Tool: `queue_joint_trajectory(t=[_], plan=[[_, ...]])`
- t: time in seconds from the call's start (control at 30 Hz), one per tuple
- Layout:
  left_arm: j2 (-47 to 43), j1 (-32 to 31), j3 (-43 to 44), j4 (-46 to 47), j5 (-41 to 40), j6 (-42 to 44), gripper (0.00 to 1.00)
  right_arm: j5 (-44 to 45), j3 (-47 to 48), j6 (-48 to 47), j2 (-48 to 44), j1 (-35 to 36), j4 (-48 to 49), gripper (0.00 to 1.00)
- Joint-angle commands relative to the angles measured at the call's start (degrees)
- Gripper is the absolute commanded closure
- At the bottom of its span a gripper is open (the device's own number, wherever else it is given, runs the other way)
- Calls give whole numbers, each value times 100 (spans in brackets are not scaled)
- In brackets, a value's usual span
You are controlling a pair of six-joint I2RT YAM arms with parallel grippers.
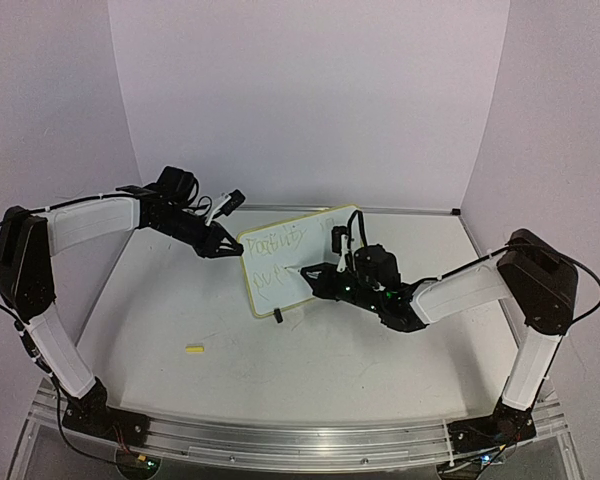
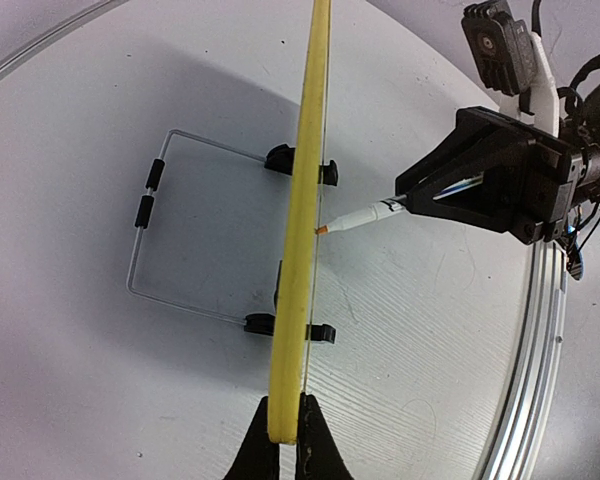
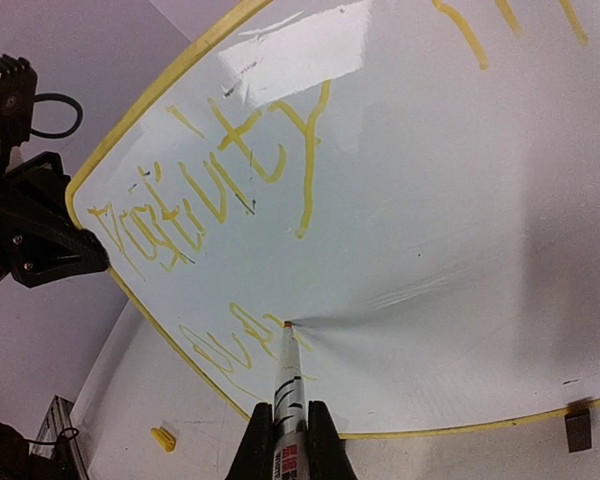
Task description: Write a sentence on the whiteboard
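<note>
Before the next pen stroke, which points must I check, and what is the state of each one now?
1. Left gripper clamped on whiteboard rim: ok.
2. Right gripper shut on marker: ok.
3. Marker tip touching the board face: ok.
4. Free white space to the right of the sentence, second line: ok.
5. Both feet flat on table: cannot tell.

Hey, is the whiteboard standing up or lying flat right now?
Standing up. The whiteboard shows edge-on, propped on its black feet and wire stand, with the left gripper pinching its rim.
</note>
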Motion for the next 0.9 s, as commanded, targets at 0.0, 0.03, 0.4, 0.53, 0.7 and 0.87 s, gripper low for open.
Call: queue_joint_trajectory(t=[0.0,0.03,0.4,0.53,0.7,0.87], plan=[[158,-118,61,-457,-257,120,100,277,22,79,-43,-69,219,100],[159,-118,61,-452,-253,118,100,281,9,86,-39,-72,219,100],[135,-118,61,-457,-253,119,100,393,-103,103,-143,-85,193,100],[127,-118,60,-454,-250,119,100,393,-106,108,-138,-82,185,100],[119,-118,53,-454,-253,123,100,389,-128,42,-196,-82,191,100],[98,-118,44,-437,-269,118,100,137,-324,-194,-510,-85,502,100]])
